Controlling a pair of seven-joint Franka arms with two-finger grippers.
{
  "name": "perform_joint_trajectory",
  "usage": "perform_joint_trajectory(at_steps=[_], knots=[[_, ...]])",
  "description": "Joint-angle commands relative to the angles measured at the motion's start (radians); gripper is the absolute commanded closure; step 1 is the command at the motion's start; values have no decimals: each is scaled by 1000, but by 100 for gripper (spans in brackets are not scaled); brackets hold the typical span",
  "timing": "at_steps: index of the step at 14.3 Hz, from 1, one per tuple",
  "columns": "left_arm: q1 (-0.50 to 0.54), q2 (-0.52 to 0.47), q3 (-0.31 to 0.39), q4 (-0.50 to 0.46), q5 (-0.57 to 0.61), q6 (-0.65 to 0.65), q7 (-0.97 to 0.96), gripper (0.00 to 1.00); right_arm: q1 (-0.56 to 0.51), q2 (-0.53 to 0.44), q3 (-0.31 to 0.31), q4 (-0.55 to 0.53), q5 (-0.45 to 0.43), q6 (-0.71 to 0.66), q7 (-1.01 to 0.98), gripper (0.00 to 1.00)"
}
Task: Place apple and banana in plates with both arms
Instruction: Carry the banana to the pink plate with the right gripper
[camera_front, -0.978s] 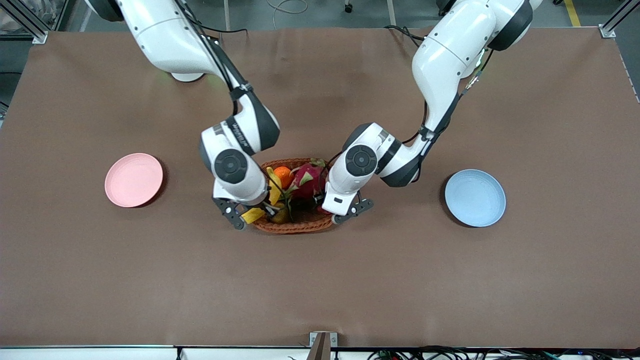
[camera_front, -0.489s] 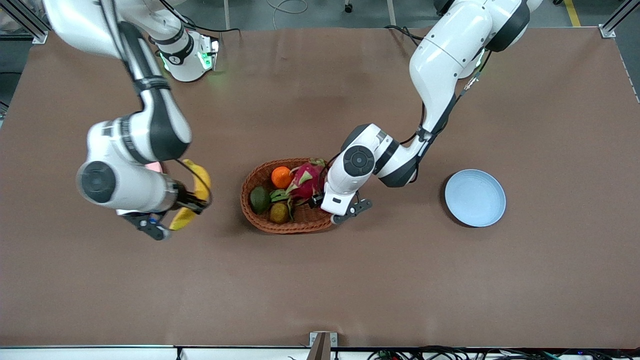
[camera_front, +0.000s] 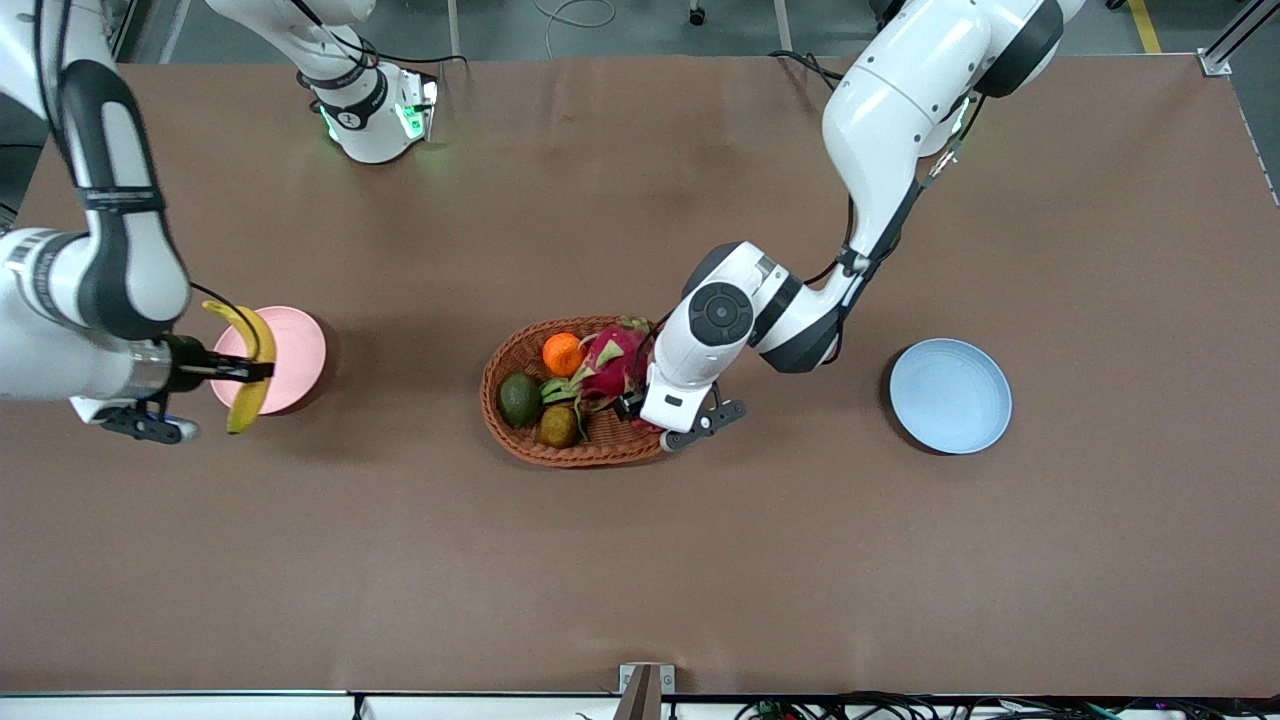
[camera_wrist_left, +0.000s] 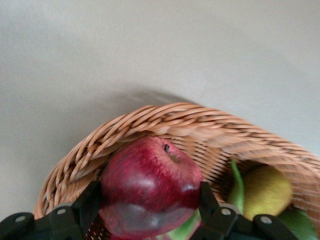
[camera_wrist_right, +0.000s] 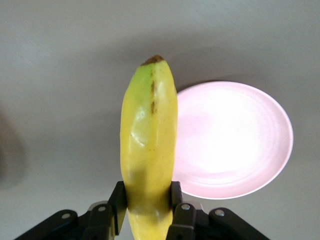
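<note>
Front view shows nothing but bare brown table (camera_front: 640, 560) nearest the camera. Next come the wicker basket (camera_front: 520, 350) at mid-table and the two plates, each well apart from the basket: the blue plate (camera_front: 950, 395) toward the left arm's end and the pink plate (camera_front: 285, 350) toward the right arm's end. The left gripper (camera_front: 640, 410) is down in the basket at the edge toward the blue plate, and in the left wrist view its fingers (camera_wrist_left: 87, 202) are clamped on either side of the dark red apple (camera_wrist_left: 150, 185), which sits inside the basket against the woven wall. Beside it in the basket lie a yellow-green fruit (camera_front: 558, 425), an avocado (camera_front: 519, 398), a dragon fruit (camera_front: 612, 362) and, farthest from the camera, an orange (camera_front: 563, 353). The right gripper (camera_front: 235, 370) is in the air over the rim of the pink plate, closed on the banana (camera_front: 248, 365); the right wrist view shows its fingers (camera_wrist_right: 117, 200) pinching the fruit around its middle, with the plate below and to one side of it. Farthest off, the right arm's base (camera_front: 370, 110) stands at the table's edge.
</note>
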Motion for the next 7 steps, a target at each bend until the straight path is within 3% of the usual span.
perform_joint_trajectory(at_steps=[1,5,7], knots=[[1,-68,8,-8,12,-69,-20,52,-105,-55,24,-156,94,73,-212,98],[67,-165,8,-28,16,-197,-10,52,-168,-48,22,-302,261,214,-479,98],[129,-229,8,-62,18,-276,17,52,-184,-40,22,-305,278,217,-509,98]])
